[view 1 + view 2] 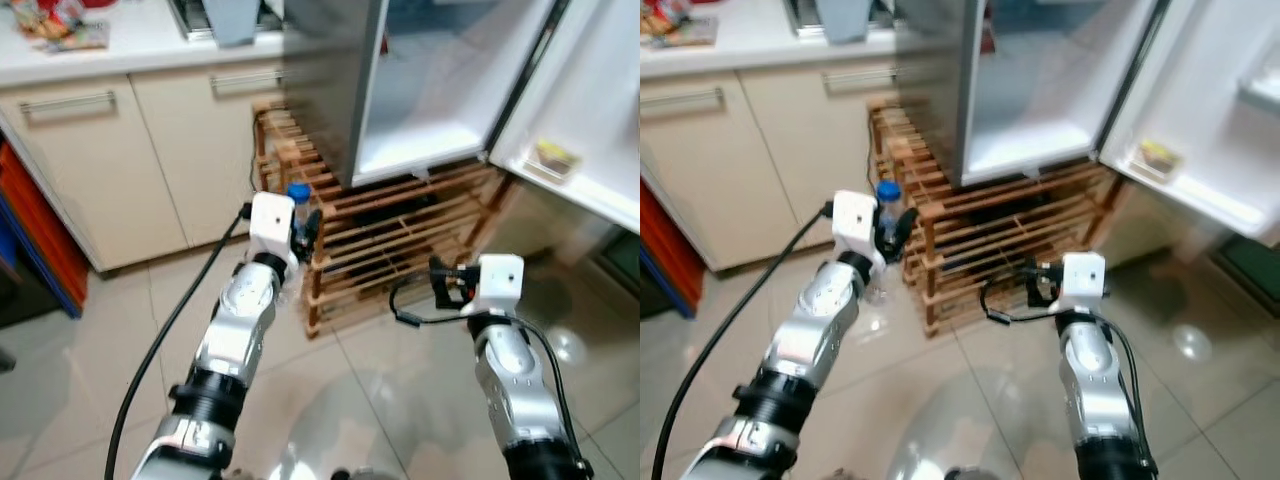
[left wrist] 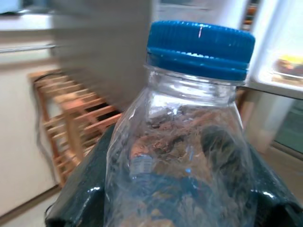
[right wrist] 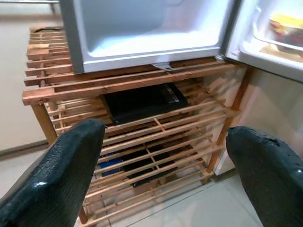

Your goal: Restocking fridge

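Blue-capped bottle (image 2: 189, 142) clamped by left fingers (image 2: 78, 194); right fingers (image 3: 71, 165) spread wide, empty, facing wooden rack (image 3: 142, 118).

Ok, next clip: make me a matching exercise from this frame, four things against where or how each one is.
Things:
1. bottle
2. right gripper
3. fridge door
4. black box

States:
A. swung open
B. on the wooden rack under the fridge
C. held in the left gripper
D. open, holding nothing

Pairs: 1-C, 2-D, 3-A, 4-B
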Controlling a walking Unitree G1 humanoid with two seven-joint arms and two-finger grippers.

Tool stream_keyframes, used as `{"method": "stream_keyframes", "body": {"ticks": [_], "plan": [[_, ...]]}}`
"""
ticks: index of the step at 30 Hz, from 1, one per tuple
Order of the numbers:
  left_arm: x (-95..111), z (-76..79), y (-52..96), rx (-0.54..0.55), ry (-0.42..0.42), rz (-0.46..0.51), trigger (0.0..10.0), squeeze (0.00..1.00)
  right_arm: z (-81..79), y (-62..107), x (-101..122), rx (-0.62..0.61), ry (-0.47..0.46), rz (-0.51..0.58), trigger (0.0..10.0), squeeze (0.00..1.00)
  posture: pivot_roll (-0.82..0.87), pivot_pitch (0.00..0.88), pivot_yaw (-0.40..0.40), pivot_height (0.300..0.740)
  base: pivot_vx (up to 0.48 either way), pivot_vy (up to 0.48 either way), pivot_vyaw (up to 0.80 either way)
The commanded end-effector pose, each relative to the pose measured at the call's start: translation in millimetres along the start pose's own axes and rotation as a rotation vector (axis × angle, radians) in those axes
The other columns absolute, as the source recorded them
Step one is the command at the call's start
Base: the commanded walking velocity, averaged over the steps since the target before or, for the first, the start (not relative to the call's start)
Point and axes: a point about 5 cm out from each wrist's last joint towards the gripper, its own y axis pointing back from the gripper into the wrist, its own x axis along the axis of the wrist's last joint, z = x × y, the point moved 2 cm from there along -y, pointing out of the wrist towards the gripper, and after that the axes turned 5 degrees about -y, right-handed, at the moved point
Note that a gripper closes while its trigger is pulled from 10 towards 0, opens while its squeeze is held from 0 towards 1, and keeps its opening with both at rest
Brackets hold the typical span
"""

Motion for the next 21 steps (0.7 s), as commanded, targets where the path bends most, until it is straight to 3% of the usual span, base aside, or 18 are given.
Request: {"method": "stream_keyframes", "body": {"ticks": [1,7,21], "plan": [[9,7.0,-4.2,-0.036,-0.009,0.043,10.0,0.00,5.9,1.5,3,-0.022,0.005,0.007,10.0,0.11,-0.11,0.000,0.005,0.740,0.000,0.000,-0.69],[28,14.4,-8.1,-0.114,-0.024,0.128,10.0,0.00,-0.6,1.2,4,-0.020,-0.009,0.024,10.0,0.11,-0.10,0.000,0.018,0.740,0.480,0.000,-0.69],[45,25.5,-8.0,-0.228,-0.044,0.208,10.0,0.00,-16.7,-1.8,0,0.000,-0.038,0.021,10.0,0.11,-0.06,0.000,0.019,0.740,0.480,0.000,-0.69]]}}
